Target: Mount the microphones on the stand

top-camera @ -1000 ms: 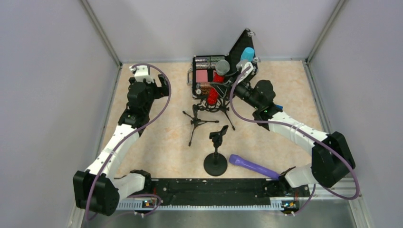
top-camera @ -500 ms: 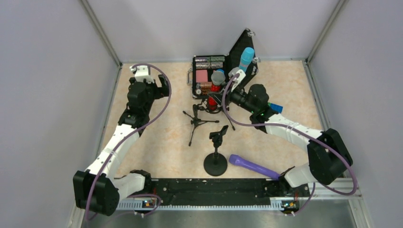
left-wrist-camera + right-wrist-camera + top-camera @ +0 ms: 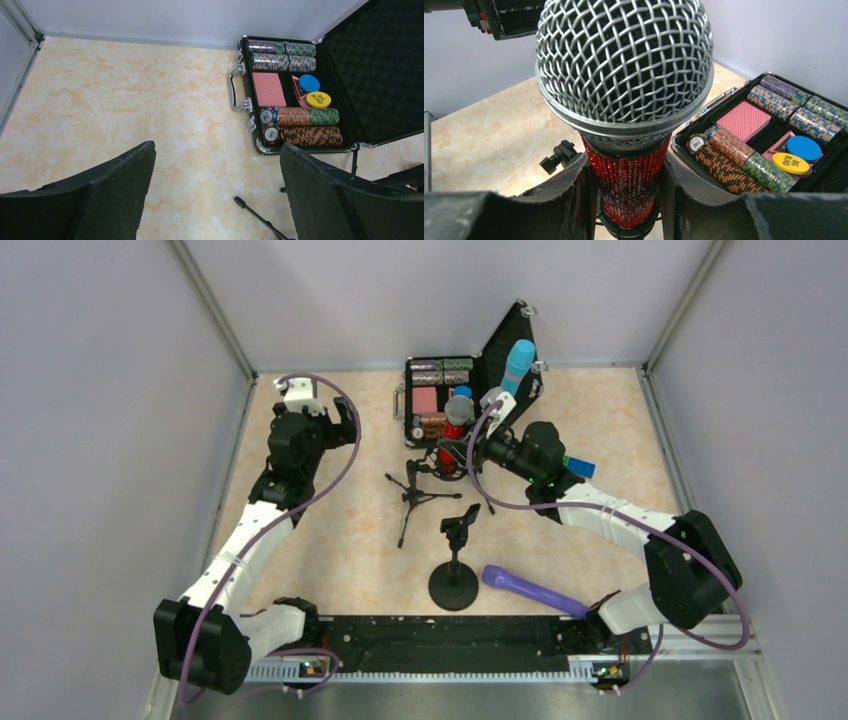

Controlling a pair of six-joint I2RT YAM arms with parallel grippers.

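My right gripper (image 3: 626,175) is shut on the glittery red microphone (image 3: 629,185), just below its silver mesh head (image 3: 624,65). The microphone stands nearly upright and its lower end sits in a black ring clip (image 3: 624,227). In the top view my right gripper (image 3: 455,452) holds it over a tripod stand in front of the case. The light blue microphone (image 3: 517,362) stands upright by the case lid. The purple microphone (image 3: 530,588) lies on the table beside the round-base stand (image 3: 455,560). My left gripper (image 3: 217,150) is open and empty over bare table.
An open black case (image 3: 300,100) of poker chips and cards stands at the back centre. A second small tripod stand (image 3: 412,495) stands left of the round-base stand; one of its legs (image 3: 255,215) shows in the left wrist view. Walls enclose the table on three sides.
My right gripper has lowered the red microphone. The left arm has not moved.
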